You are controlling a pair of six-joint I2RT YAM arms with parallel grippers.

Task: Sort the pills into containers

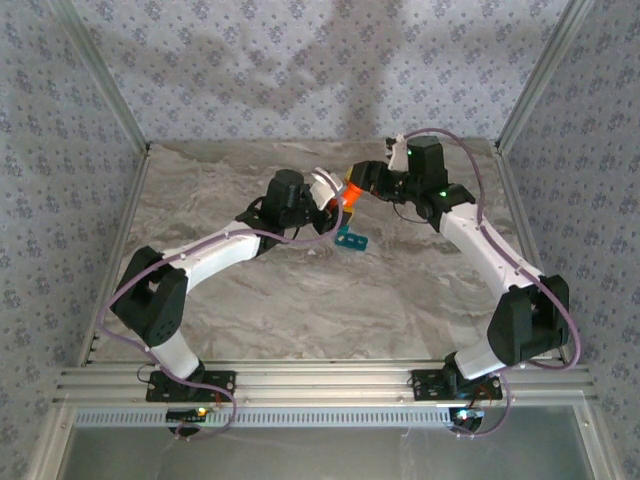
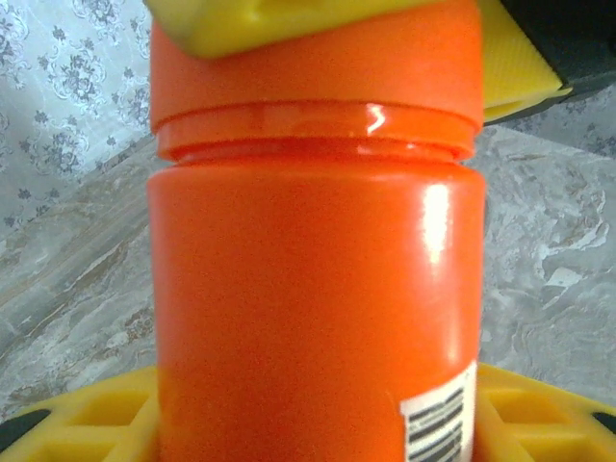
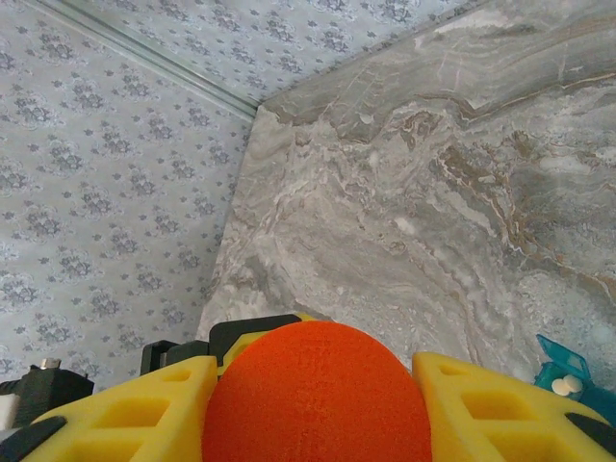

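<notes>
An orange bottle (image 1: 349, 192) hangs above the table's middle back, held between both arms. My left gripper (image 1: 330, 203) is shut on its body (image 2: 308, 289), and the yellow fingers (image 2: 96, 423) show on either side at the bottom of the left wrist view. My right gripper (image 1: 362, 183) is shut on the bottle's orange cap (image 3: 318, 395), with a yellow finger (image 3: 500, 404) on each side. The teal-blue containers (image 1: 350, 238) lie on the table just below the bottle. One corner of them (image 3: 568, 371) shows with a small white pill-like piece in an open compartment.
The marble tabletop (image 1: 330, 300) is bounded by patterned walls and aluminium rails (image 1: 320, 385) at the near edge. The back left corner of the table (image 3: 255, 111) shows in the right wrist view.
</notes>
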